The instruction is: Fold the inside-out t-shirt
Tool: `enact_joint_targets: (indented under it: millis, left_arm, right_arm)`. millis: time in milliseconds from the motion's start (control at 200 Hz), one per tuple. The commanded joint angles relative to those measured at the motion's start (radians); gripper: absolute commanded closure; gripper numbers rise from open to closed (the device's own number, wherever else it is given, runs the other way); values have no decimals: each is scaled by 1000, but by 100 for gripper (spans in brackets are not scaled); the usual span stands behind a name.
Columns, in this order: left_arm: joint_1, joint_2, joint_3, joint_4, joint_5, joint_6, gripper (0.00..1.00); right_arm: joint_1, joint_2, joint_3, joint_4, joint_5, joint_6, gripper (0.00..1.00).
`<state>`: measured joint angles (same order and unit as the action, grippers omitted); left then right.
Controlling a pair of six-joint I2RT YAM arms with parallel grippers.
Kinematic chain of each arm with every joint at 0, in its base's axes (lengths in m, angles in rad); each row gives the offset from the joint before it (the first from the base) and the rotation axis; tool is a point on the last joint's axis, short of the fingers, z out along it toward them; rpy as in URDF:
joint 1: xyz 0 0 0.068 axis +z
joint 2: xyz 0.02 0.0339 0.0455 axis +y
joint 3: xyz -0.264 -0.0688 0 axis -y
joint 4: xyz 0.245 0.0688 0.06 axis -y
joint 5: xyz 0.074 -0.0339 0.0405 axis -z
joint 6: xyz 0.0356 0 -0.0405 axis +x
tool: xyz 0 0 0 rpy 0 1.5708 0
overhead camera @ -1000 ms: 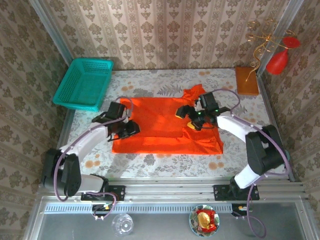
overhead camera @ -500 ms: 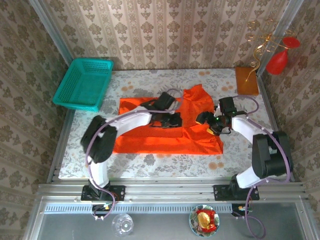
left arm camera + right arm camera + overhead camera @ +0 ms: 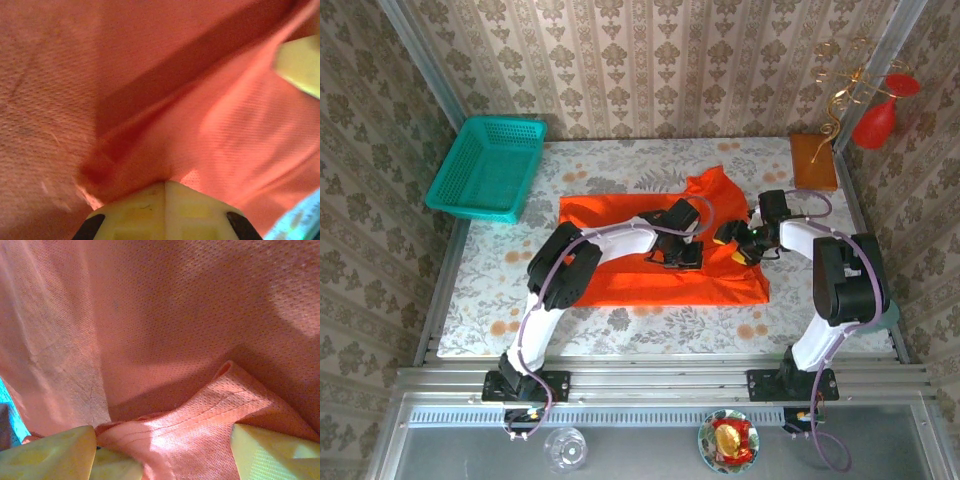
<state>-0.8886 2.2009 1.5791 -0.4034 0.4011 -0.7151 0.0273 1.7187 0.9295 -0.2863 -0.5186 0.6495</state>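
Note:
The inside-out t-shirt (image 3: 610,285) lies spread flat on the table, bright orange-red, with a sleeve raised at the back right. My left arm reaches across it. The left gripper (image 3: 678,255) is right of centre, and its yellow fingers (image 3: 145,210) are pressed together with a bunched fold of the t-shirt (image 3: 150,75) at their tip. My right gripper (image 3: 740,243) sits on the shirt's right part. In the right wrist view its fingers (image 3: 60,450) stand apart, and a stitched hem fold of the t-shirt (image 3: 190,430) lies between them.
A teal basket (image 3: 485,165) stands at the back left. At the back right are a brown block (image 3: 814,162), a red vase (image 3: 875,120) and a gold wire ornament (image 3: 845,75). A candy bowl (image 3: 727,440) and a glass (image 3: 563,448) sit on the front ledge.
The left arm swung from the shirt's left edge across to right of centre, and its gripper closed. The right gripper shifted to the right and its fingers narrowed.

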Motion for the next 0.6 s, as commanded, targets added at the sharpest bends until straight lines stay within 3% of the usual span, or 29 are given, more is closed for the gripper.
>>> enact_joint_targets:
  millis: [0,200,355,595]
  left_arm:
    - [8,28,26,-71,-53,-9,97]
    - [15,29,-1,-50,-38,-35,97]
    - [14,16,-11,-39,-29,-41,97]
    - [14,13,-36,-17,-18,-46,97]
  right_arm:
    - [-4,-91,-16,-67,41,-19,27]
    - [-4,-270,-122,-111,19,-4,27]
    - [-4,-291,-212,-64,-62,19,28]
    - [-27,-213,-231,-53,107,-10,29]
